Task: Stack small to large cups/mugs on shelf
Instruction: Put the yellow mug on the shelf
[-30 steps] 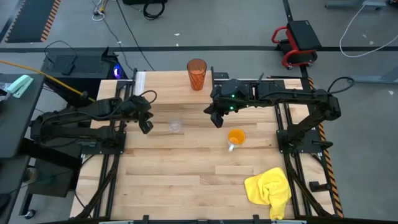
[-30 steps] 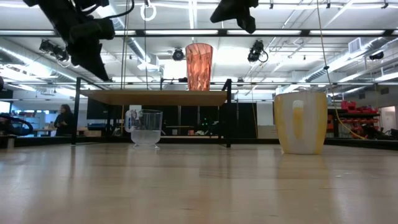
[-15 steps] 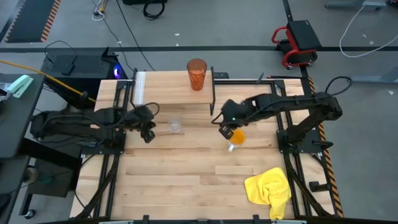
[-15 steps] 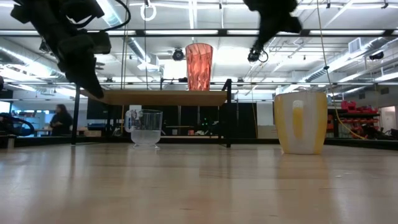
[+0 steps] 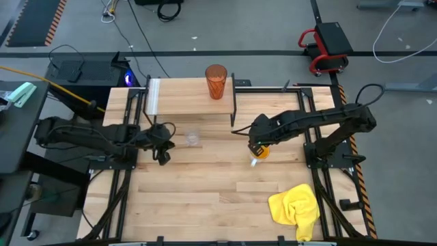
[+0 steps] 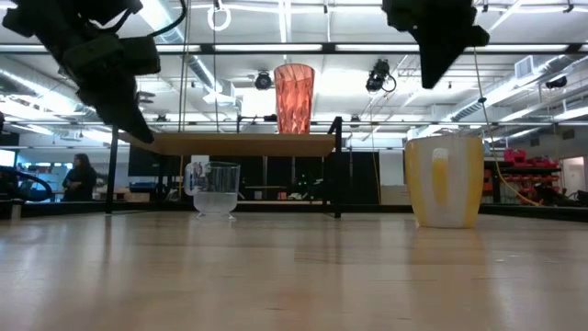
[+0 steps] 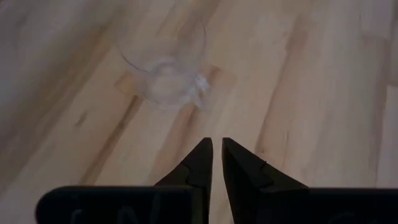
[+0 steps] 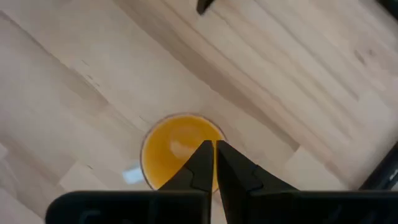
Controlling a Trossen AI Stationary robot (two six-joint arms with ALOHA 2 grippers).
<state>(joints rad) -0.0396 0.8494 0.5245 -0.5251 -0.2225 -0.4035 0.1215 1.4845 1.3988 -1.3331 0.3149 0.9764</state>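
Over on the left of the high view, the left end effector (image 5: 162, 158) hangs above the bench (image 5: 205, 198), just left of the small clear glass (image 5: 193, 139). Its wrist camera shows the two dark fingers (image 7: 200, 163) pressed nearly together, only a thin slit between them, holding nothing, with the glass (image 7: 163, 62) standing apart ahead of the tips.

Centre-right in the high view, the right end effector (image 5: 256, 145) sits right over the orange mug (image 5: 259, 152). From its wrist camera the fingers (image 8: 201, 163) are likewise pressed together, pointing down at the rim of the mug (image 8: 174, 155), whose orange inside shows open and upright. Whether the tips touch the rim, I cannot tell. In the low view the end effector (image 6: 436, 55) hangs clear above the mug (image 6: 444, 180), a gap showing between them.

At the top centre of the high view, the shelf (image 5: 184, 96) carries the tall ribbed tumbler (image 5: 216, 81) near its right end. The low view confirms it: tumbler (image 6: 293, 98) upright on the shelf board (image 6: 239, 143), glass (image 6: 215, 188) on the bench below.

Lower right in the high view lies a crumpled yellow cloth (image 5: 295, 208), well apart from the mug.
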